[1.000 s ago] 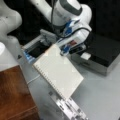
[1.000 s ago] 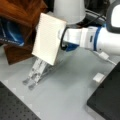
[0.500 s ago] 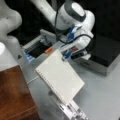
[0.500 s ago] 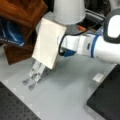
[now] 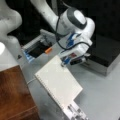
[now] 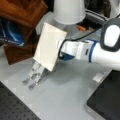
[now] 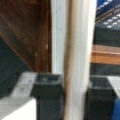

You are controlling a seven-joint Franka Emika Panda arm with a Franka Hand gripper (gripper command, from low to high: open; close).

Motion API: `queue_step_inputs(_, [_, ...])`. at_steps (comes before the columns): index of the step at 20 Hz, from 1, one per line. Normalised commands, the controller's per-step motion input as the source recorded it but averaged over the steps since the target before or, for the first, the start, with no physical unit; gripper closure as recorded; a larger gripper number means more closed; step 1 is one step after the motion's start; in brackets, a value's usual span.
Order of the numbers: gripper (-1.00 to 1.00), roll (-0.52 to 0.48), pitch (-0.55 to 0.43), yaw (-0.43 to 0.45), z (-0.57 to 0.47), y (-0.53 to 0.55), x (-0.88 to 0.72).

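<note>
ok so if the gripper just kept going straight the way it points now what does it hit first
Probably the wooden box: the gripper, shut on the white board, points toward it, and wood fills the wrist view behind the board. Depth is unclear.

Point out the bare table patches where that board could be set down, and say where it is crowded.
The gripper is shut on the pale board, held above a metal rack. Bare grey table lies between the rack, the perforated mat and the black box. It is crowded by the wooden block and the white base.
</note>
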Motion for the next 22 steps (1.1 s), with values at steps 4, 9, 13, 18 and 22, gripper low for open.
queue_step_inputs(4, [1.00, -0.206, -0.130, -0.157, -0.08, 0.08, 0.30])
queue_step_inputs(9, [1.00, -0.198, -0.119, -0.121, -0.07, 0.07, 0.36])
queue_step_inputs(13, [1.00, -0.215, -0.105, -0.102, -0.08, 0.08, 0.36])
queue_step_inputs(18, [1.00, -0.208, -0.085, -0.102, -0.11, 0.09, 0.38])
queue_step_inputs(22, [1.00, -0.170, -0.120, -0.141, -0.14, 0.09, 0.39])
